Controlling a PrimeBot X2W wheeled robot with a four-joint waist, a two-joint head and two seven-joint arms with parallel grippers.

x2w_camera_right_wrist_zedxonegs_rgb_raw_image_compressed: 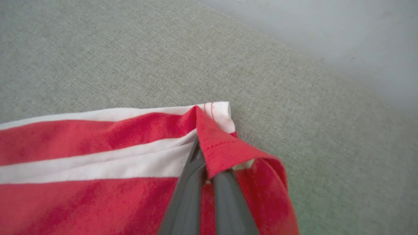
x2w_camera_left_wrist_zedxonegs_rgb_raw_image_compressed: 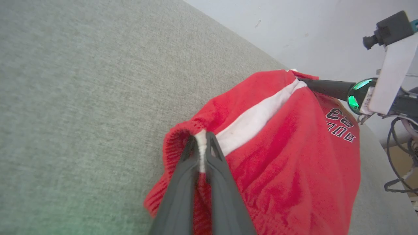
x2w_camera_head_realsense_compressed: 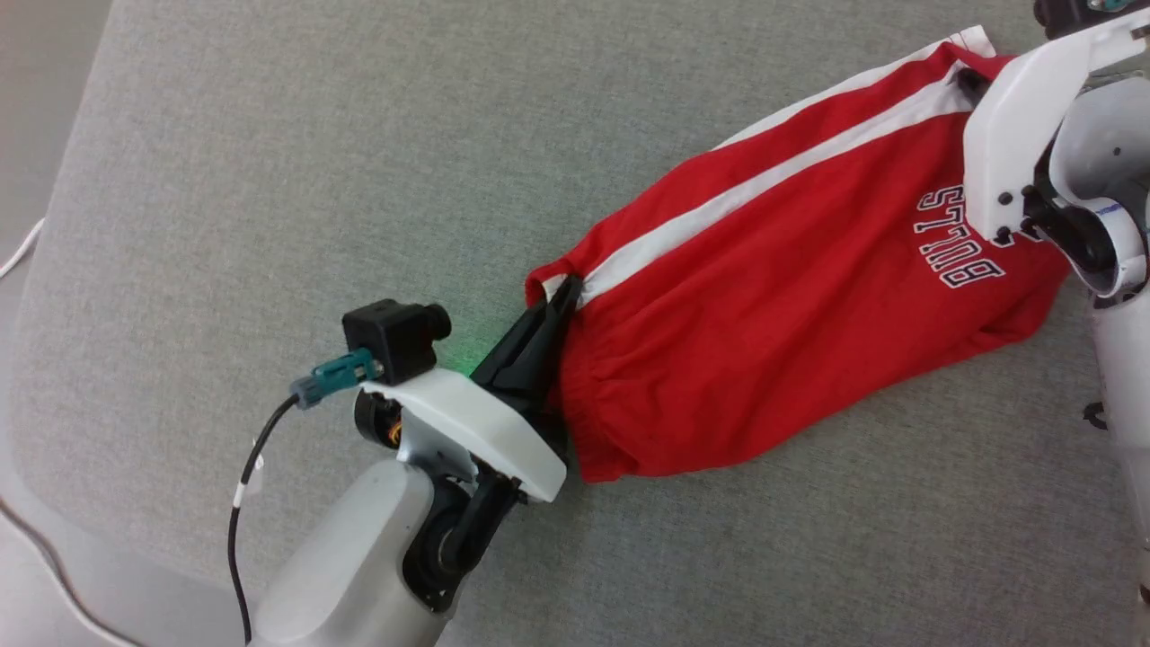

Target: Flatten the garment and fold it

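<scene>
The garment (x2w_camera_head_realsense_compressed: 782, 296), bright red shorts with white side stripes and "BULLS" lettering, lies stretched slantwise over the grey table (x2w_camera_head_realsense_compressed: 269, 180). My left gripper (x2w_camera_head_realsense_compressed: 561, 301) is shut on the gathered waistband where the white stripe ends; in the left wrist view the left gripper (x2w_camera_left_wrist_zedxonegs_rgb_raw_image_compressed: 201, 143) pinches that stripe of the garment (x2w_camera_left_wrist_zedxonegs_rgb_raw_image_compressed: 277, 156). My right gripper (x2w_camera_head_realsense_compressed: 968, 83) is shut on the leg hem at the upper right. In the right wrist view the right gripper (x2w_camera_right_wrist_zedxonegs_rgb_raw_image_compressed: 200, 153) has its tips tucked under a folded-over hem corner of the garment (x2w_camera_right_wrist_zedxonegs_rgb_raw_image_compressed: 98, 195).
The grey cloth-covered table spreads wide to the left and below the shorts. Its rounded near-left edge (x2w_camera_head_realsense_compressed: 27, 467) has a black cable (x2w_camera_head_realsense_compressed: 238, 512) hanging by my left arm. A pale wall (x2w_camera_left_wrist_zedxonegs_rgb_raw_image_compressed: 294, 29) rises behind the far edge.
</scene>
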